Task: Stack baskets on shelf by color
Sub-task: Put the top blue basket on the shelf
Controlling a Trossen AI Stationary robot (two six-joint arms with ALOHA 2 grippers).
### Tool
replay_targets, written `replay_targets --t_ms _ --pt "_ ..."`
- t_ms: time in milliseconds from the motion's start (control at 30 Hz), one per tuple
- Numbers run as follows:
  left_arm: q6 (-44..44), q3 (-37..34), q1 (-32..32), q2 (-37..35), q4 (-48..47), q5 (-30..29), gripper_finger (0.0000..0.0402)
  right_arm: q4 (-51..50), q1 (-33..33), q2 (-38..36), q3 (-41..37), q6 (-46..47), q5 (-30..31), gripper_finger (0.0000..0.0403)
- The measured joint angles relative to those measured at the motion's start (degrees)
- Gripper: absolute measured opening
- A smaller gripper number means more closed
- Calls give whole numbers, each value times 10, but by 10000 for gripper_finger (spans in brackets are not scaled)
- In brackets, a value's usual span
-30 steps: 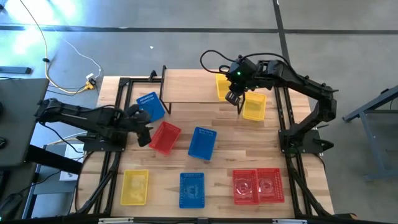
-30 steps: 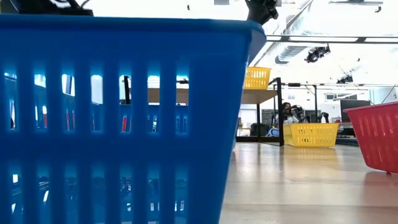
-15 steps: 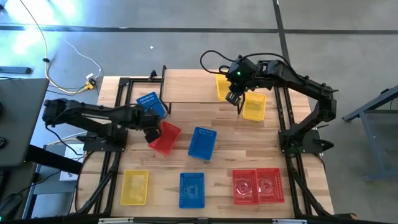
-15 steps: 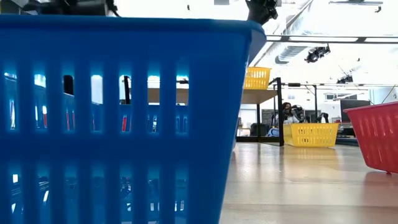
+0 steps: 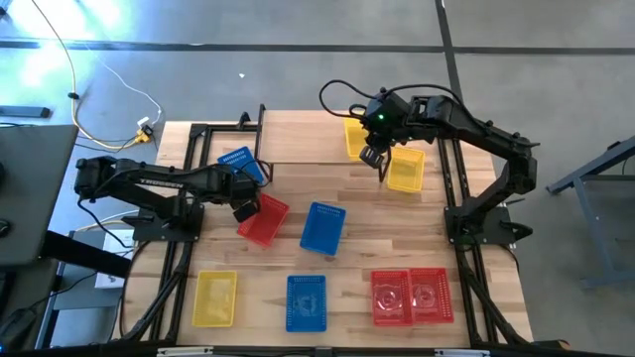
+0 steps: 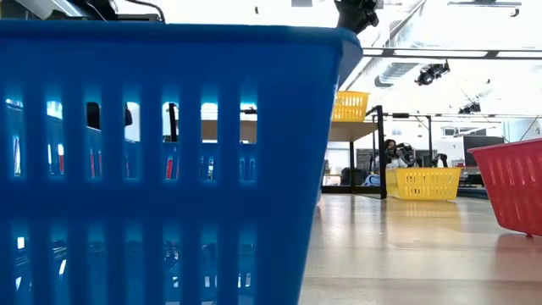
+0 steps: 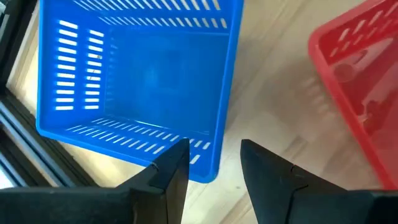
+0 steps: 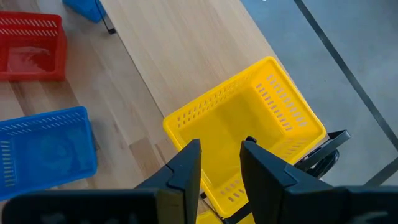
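Note:
My left gripper [image 5: 246, 206] is open above the table, between a blue basket [image 5: 238, 169] and a tilted red basket [image 5: 263, 220]. In the left wrist view its fingers [image 7: 214, 149] stand over the blue basket's [image 7: 137, 81] near corner. My right gripper [image 5: 373, 157] is open over the near wall of a yellow basket [image 8: 249, 137]. That basket rests on its base at the right end of the shelf [image 5: 308, 139]. Another yellow basket [image 5: 405, 169] sits on the table beside it.
On the tabletop are a blue basket [image 5: 322, 228] at the middle, and a yellow [image 5: 215, 297], a blue [image 5: 307, 302] and two red baskets [image 5: 412, 296] along the near edge. Black frame rails run down both sides. The shelf's left and middle are bare.
My left gripper has come down toward the table, between the blue basket and the red basket's left end. The baskets have kept their places.

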Motion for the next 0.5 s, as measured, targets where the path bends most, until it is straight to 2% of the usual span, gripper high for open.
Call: replay_targets --t_ms 500 --pt "1 0 8 88 1 1 126 0 0 0 0 12 0 99"
